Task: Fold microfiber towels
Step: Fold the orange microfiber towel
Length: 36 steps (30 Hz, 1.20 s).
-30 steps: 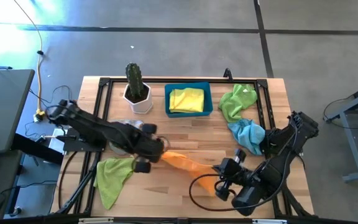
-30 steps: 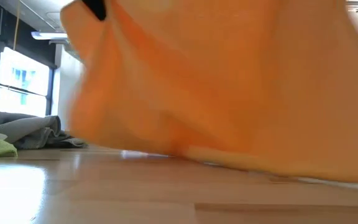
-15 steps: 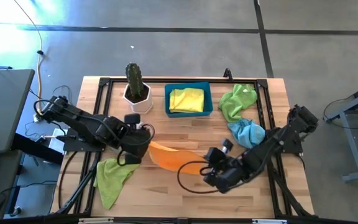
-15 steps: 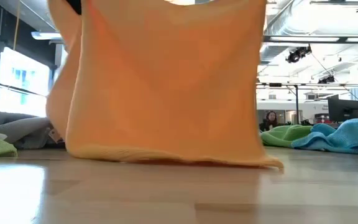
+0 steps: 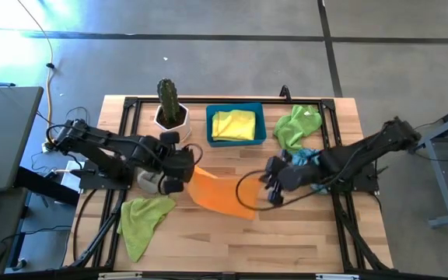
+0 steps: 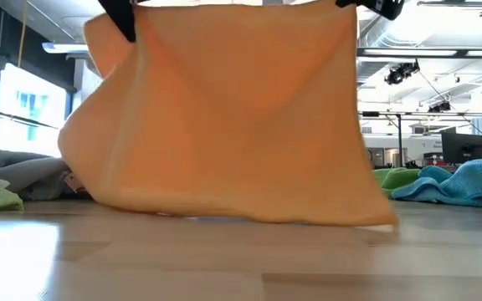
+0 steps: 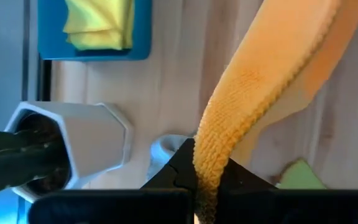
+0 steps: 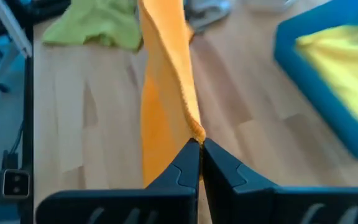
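Note:
The orange towel [image 5: 220,193] hangs as a spread sheet between my two grippers over the middle of the table. Its upper edge is stretched from one to the other. Its lower edge [image 6: 249,216] reaches the tabletop. My left gripper [image 5: 185,167] is shut on the towel's upper left corner. My right gripper [image 5: 273,185] is shut on the upper right corner. In the low view both grippers, the left gripper [image 6: 124,15] and the right gripper [image 6: 375,7], show only at the picture's top edge. My left gripper pinches the towel's hemmed upper edge at its left corner [image 7: 205,163] between its two fingers, slanting down from the table's left. The cloth runs taut away from the fingers and hangs below them. My right gripper pinches the towel's upper right corner [image 8: 196,132] at its fingertips, slanting down from the table's right. From there the upper edge runs toward the other gripper, and the sheet hangs below, its bottom on the table.
A blue bin [image 5: 260,124] with a yellow towel [image 5: 234,124] and a cactus in a white pot [image 5: 169,113] stand at the far edge. A lime green towel [image 5: 142,222] lies near left; another [image 5: 295,124] and a light blue one [image 5: 311,162] lie right. Grey cloth [image 6: 23,171] lies left.
Both grippers have gone toward the table's far edge, the right one slightly farther and also a little leftward. The orange towel, drawn out long and slack between them before, now hangs as a flat spread sheet, its lower edge dragged along the table after them.

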Each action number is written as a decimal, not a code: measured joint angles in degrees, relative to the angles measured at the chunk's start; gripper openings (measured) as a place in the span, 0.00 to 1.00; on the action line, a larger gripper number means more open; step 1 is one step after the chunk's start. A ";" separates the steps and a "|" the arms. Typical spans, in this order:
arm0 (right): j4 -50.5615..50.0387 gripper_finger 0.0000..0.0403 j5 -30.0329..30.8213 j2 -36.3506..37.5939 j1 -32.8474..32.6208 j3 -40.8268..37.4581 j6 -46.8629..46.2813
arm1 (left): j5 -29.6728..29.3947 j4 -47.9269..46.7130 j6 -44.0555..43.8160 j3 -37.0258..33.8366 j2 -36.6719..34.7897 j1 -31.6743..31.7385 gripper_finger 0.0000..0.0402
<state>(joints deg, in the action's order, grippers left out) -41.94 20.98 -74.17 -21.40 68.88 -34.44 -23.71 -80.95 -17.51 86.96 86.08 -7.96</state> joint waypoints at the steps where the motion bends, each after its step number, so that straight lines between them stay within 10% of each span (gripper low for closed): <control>1: -0.47 0.00 0.04 1.16 1.01 0.00 0.71 | -0.76 0.07 0.15 0.00 -0.02 0.99 0.00; 27: -21.94 0.00 3.42 4.97 13.96 11.95 16.95 | -16.65 9.18 10.59 0.02 -0.02 11.06 0.00; 36: -19.66 0.00 -18.46 -0.94 5.98 2.95 1.90 | 11.05 7.75 0.66 0.00 3.58 2.34 0.00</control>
<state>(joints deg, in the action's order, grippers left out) -61.60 2.51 -75.12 -15.42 71.83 -32.54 -12.66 -73.20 -16.85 86.96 89.66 -5.62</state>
